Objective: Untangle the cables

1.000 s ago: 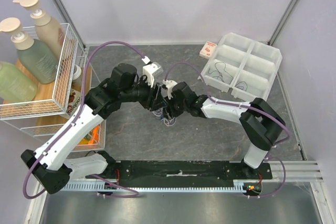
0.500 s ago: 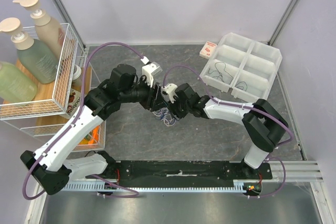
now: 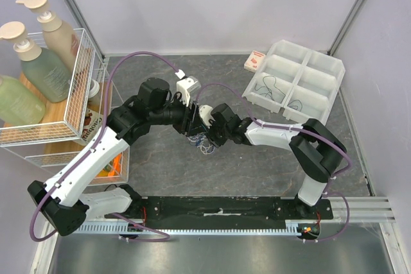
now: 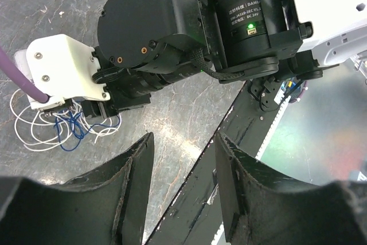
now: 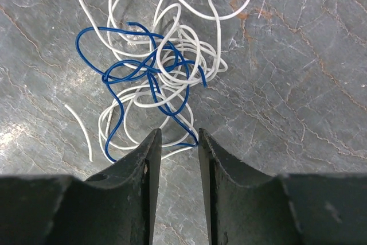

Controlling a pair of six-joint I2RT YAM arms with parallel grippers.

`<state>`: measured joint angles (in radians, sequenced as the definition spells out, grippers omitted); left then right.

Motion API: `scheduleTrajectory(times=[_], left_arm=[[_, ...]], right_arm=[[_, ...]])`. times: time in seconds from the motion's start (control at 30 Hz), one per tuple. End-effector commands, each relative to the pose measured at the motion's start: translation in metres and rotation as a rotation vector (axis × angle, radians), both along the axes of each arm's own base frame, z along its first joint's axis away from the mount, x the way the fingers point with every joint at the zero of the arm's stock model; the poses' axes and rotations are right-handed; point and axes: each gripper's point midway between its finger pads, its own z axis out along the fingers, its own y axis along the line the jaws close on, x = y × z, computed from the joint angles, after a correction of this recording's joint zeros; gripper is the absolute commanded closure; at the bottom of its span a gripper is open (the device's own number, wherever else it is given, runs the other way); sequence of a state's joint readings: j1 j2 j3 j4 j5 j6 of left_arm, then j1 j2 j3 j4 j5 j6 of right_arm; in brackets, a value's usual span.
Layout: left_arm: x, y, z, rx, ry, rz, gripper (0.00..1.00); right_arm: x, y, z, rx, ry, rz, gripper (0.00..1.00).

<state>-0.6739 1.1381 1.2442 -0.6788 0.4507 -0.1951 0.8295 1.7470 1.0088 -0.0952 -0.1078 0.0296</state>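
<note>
Bench (image 3: 160, 165): a dark grey, marbled surface is recorded, with both arms reached in over its middle.
Cables (image 3: 204, 144): white and dark blue strands are found knotted into one loose heap, laid flat on the bench near its middle, directly beneath the meeting point of the two arms. In the right wrist view the blue strands are seen wound through the centre of the white loops.
Loose piece (image 5: 80, 131): a short white offcut is noted just beside the heap and apart from it.
Right gripper (image 5: 178, 137): it is held low over the near edge of the heap. The fingers are parted by a narrow gap. A blue loop reaches that gap at the fingertips, but nothing is seen clamped.
Left gripper (image 4: 183, 139): it is partly open, with nothing between the fingers. It is held above the bench and pointed at the wrist of the right arm. The heap is seen beyond it, at the left of that view, under the right arm's end.
Tray (image 3: 290, 44): a white tray divided into six compartments is set at the far right of the bench. Thin black cables (image 3: 270, 85) are noted lying in two of the compartments.
Packet (image 3: 255, 61): a small red-and-white item is placed just beside the tray's left corner.
Basket (image 3: 80, 94): a white wire basket is located at the left edge, with three pump bottles (image 3: 32, 52) stood upright in it.
</note>
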Motion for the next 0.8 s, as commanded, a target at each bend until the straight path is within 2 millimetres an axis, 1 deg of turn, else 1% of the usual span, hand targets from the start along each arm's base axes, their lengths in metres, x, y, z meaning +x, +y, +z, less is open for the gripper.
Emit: scheduleTrajectory(times=[0.0, 0.07, 0.1, 0.17, 0.23, 0.3, 0.33, 0.37, 0.4, 0.5, 0.6, 0.7, 0.77], left_arm=[[0.000, -0.005, 0.018, -0.053, -0.015, -0.003, 0.47], [0.000, -0.005, 0.018, -0.055, -0.015, -0.005, 0.47], [0.000, -0.005, 0.019, -0.054, -0.018, -0.001, 0.47], [0.001, -0.004, 0.015, -0.046, -0.017, 0.005, 0.47], [0.005, -0.003, 0.012, -0.031, -0.032, 0.013, 0.48], [0.015, 0.003, 0.017, -0.010, -0.071, 0.064, 0.50], [0.021, 0.007, 0.025, -0.008, -0.108, 0.096, 0.50], [0.026, 0.011, 0.032, -0.008, -0.147, 0.128, 0.51], [0.031, 0.015, 0.043, -0.021, -0.191, 0.157, 0.51], [0.041, 0.022, 0.062, -0.082, -0.312, 0.219, 0.50], [0.043, 0.025, 0.083, -0.190, -0.433, 0.252, 0.47], [0.041, 0.027, 0.095, -0.295, -0.518, 0.268, 0.41], [0.039, 0.023, 0.102, -0.352, -0.545, 0.254, 0.39]], right_arm=[[0.007, 0.016, 0.012, 0.038, -0.039, 0.030, 0.63], [0.008, 0.014, 0.013, 0.036, -0.046, 0.022, 0.75], [0.010, 0.013, 0.017, 0.035, -0.056, 0.014, 0.80], [0.011, 0.011, 0.030, 0.043, -0.072, -0.005, 0.90], [0.009, 0.007, 0.048, 0.060, -0.081, -0.027, 1.00], [0.002, 0.000, 0.067, 0.087, -0.074, -0.053, 1.00], [-0.004, -0.003, 0.077, 0.110, -0.064, -0.056, 1.00], [-0.011, -0.003, 0.094, 0.152, -0.065, -0.047, 1.00], [-0.019, -0.003, 0.104, 0.190, -0.049, -0.035, 1.00], [-0.031, -0.004, 0.138, 0.301, -0.049, -0.046, 1.00], [-0.038, -0.007, 0.178, 0.399, -0.077, -0.063, 1.00], [-0.040, -0.009, 0.219, 0.486, -0.123, -0.074, 1.00], [-0.042, -0.011, 0.247, 0.536, -0.157, -0.072, 1.00]])
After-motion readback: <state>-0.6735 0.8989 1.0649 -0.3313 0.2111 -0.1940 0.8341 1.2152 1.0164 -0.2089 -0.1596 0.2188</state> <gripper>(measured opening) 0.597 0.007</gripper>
